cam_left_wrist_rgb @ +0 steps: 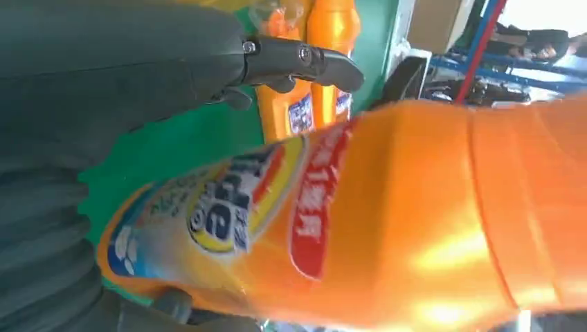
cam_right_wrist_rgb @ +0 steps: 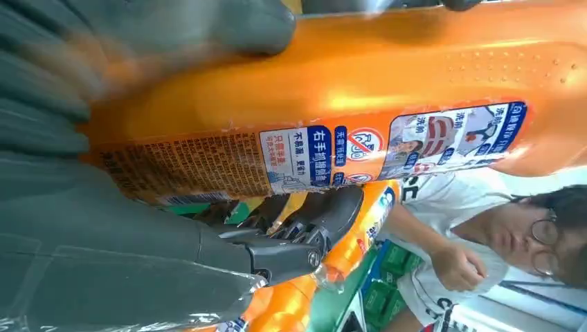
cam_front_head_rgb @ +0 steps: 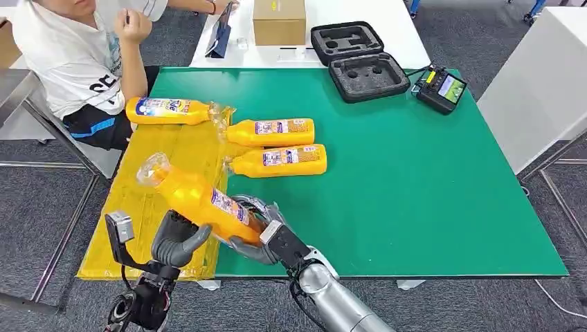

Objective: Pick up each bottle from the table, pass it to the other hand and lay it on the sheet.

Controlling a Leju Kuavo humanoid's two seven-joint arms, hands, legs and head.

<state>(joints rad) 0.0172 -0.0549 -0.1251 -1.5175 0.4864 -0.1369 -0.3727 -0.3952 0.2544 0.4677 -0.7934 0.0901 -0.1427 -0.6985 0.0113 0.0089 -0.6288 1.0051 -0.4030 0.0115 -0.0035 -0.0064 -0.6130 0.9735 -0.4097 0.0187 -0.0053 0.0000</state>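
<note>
1. We see the held bottle [cam_front_head_rgb: 197, 199], glossy orange plastic with a clear-wrapped cap end, tilted at lower left of the head view, above the seam between the sheet [cam_front_head_rgb: 149, 200] and the mat [cam_front_head_rgb: 415, 173].
2. Our right hand [cam_front_head_rgb: 257, 234] grips its base end; our left hand [cam_front_head_rgb: 176, 238] cups it from below, fingers spread and not closed around it.
3. One bottle [cam_front_head_rgb: 169, 111] lies on the crinkled yellow sheet, upper left.
4. Two bottles [cam_front_head_rgb: 271, 132] [cam_front_head_rgb: 279, 160] lie side by side on the smooth green mat.
5. An open black case [cam_front_head_rgb: 360, 61] with foam cut-outs sits at top centre, beside a cardboard box [cam_front_head_rgb: 279, 21].
6. A person [cam_front_head_rgb: 76, 55] sits at upper left.
</note>
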